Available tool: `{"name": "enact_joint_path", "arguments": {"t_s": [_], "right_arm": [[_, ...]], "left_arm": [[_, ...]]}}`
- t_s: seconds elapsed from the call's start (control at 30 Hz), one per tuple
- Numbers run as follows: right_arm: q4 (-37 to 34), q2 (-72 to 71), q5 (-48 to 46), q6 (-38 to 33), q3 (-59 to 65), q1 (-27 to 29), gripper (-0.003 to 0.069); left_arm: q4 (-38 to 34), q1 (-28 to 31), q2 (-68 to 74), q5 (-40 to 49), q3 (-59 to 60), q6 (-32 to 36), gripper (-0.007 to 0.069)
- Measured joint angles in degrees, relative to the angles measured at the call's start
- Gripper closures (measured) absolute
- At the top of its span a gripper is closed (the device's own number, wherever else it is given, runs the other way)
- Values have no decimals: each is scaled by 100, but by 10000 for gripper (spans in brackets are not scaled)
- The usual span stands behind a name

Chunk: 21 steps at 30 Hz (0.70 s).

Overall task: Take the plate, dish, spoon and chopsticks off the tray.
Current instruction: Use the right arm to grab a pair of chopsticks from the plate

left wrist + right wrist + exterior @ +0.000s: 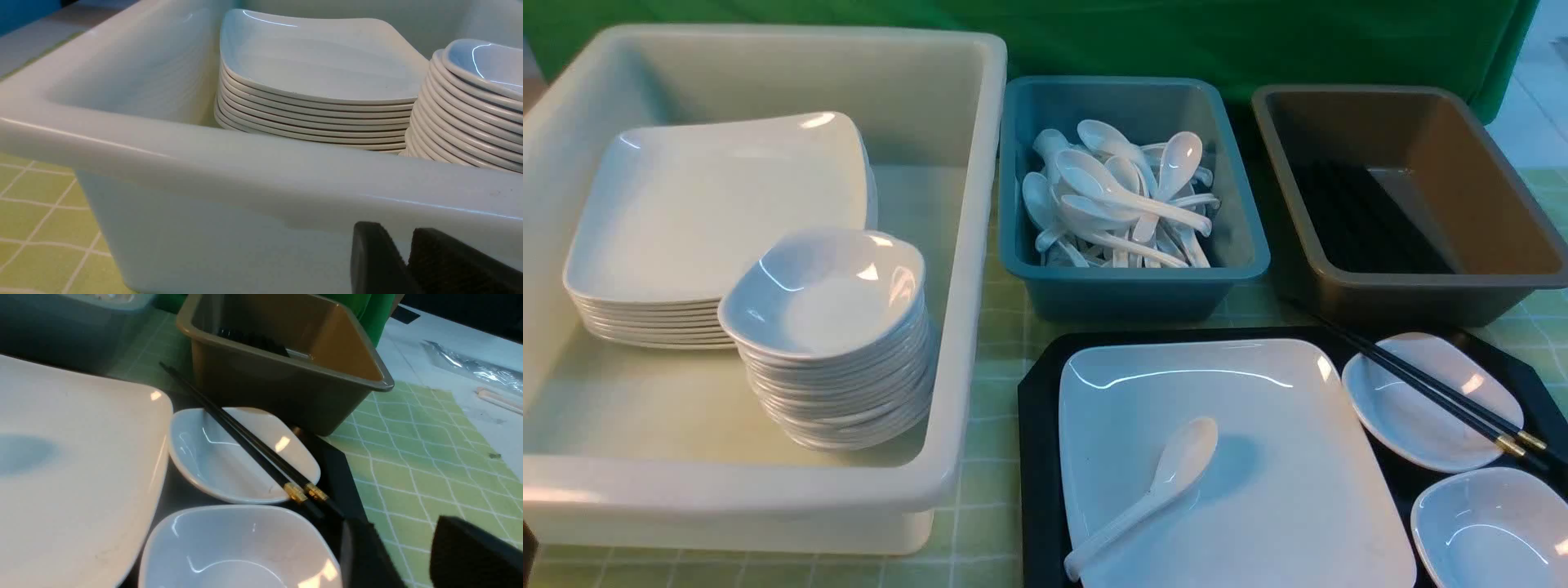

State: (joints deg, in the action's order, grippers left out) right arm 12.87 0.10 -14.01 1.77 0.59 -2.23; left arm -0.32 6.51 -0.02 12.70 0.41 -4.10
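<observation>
The black tray (1037, 457) lies at the front right. On it sits the large white plate (1258, 457), and the white spoon (1160, 482) rests on the plate, handle toward me. To its right are two small dishes (1405, 420) (1490, 527). The black chopsticks (1437, 388) lie across the farther dish. Neither gripper shows in the front view. My right gripper (402, 522) hovers open over the tray's right edge, near the chopsticks' (249, 443) gold-banded ends. My left gripper (397, 230) stands outside the white tub's wall, a narrow gap between its empty tips.
A big white tub (768, 490) at the left holds a stack of plates (719, 212) and a stack of small dishes (825, 286). Behind the tray stand a teal bin (1135, 286) with several spoons and a brown bin (1413, 286) with dark chopsticks.
</observation>
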Motion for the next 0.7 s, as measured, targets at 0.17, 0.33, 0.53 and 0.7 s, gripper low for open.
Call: {"name": "enact_joint_path", "arguments": {"t_s": [0.17,0.33,0.53,0.7], "right_arm": [[0,0,0,0,0,0,417],[0,0,0,0,0,0,417],[0,0,0,0,0,0,417],[0,0,0,0,0,0,417]], "left_arm": [[0,0,0,0,0,0,491],[0,0,0,0,0,0,484],[0,0,0,0,0,0,476],[0,0,0,0,0,0,475]]}}
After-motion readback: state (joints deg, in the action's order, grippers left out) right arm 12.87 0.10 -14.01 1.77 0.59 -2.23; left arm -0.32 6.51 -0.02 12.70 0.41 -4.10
